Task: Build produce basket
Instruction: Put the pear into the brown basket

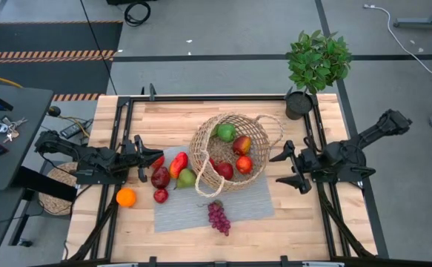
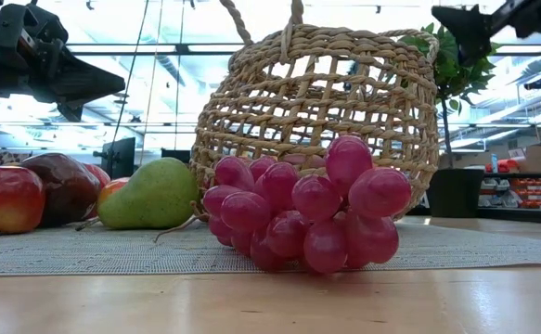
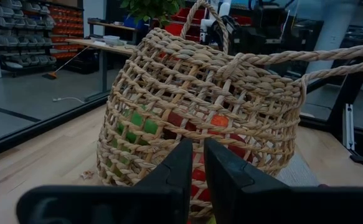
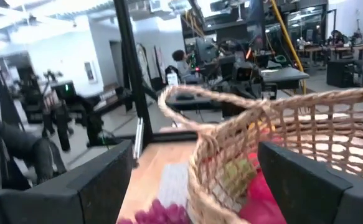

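Note:
The tan wicker basket (image 1: 230,152) rests on a grey mat (image 1: 245,202) at mid table. It holds a green fruit (image 1: 226,132) and red apples (image 1: 243,165). Left of it on the mat lie a red pepper (image 1: 178,165), a green pear (image 1: 187,179) and dark red apples (image 1: 160,177). An orange (image 1: 126,197) sits on the bare wood. Purple grapes (image 1: 218,216) lie at the mat's near edge. My left gripper (image 1: 143,158) is shut and empty, left of the produce, pointing at the basket (image 3: 206,93). My right gripper (image 1: 281,169) is open just right of the basket's wall (image 4: 306,130).
A potted leafy plant (image 1: 318,63) stands at the table's far right corner. A flat round woven mat (image 1: 52,194) lies off the table's left edge, beside a dark side table (image 1: 1,133) with keys. Bare wood shows along the near edge and the far left.

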Available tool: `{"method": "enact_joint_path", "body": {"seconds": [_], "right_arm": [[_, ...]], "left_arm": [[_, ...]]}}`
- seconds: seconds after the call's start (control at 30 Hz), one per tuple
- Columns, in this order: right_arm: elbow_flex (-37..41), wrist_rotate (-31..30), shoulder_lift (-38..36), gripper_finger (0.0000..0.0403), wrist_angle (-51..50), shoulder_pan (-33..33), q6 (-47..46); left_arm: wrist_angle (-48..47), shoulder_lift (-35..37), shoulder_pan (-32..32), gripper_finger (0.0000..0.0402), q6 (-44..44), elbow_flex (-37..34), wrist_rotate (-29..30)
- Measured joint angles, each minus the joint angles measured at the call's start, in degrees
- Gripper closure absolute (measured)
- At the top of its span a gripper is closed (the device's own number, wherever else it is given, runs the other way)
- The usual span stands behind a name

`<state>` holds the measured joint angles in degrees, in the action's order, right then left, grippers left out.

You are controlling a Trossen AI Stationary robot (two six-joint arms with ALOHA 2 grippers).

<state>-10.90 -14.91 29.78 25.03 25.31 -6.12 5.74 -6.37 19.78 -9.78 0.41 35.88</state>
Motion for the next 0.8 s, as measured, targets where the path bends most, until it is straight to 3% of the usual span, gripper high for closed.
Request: {"method": "enact_joint_path", "body": {"seconds": [0.17,0.43,0.8], "right_arm": [[1.17,-1.46,-5.16,0.0055,-8.61,-2.04,-1.62],[1.21,2.52,-15.17,0.0055,-15.66,-4.23,1.38],[7.37,8.5,-22.96,0.0055,-15.39,-9.92,-0.79]], "left_arm": [[0.0,0.02,0.01,0.0353,0.0,-0.01,0.01],[0.0,0.0,-0.01,0.0353,0.0,0.0,0.02],[0.0,0.0,0.0,0.0353,0.0,-0.01,0.01]]}}
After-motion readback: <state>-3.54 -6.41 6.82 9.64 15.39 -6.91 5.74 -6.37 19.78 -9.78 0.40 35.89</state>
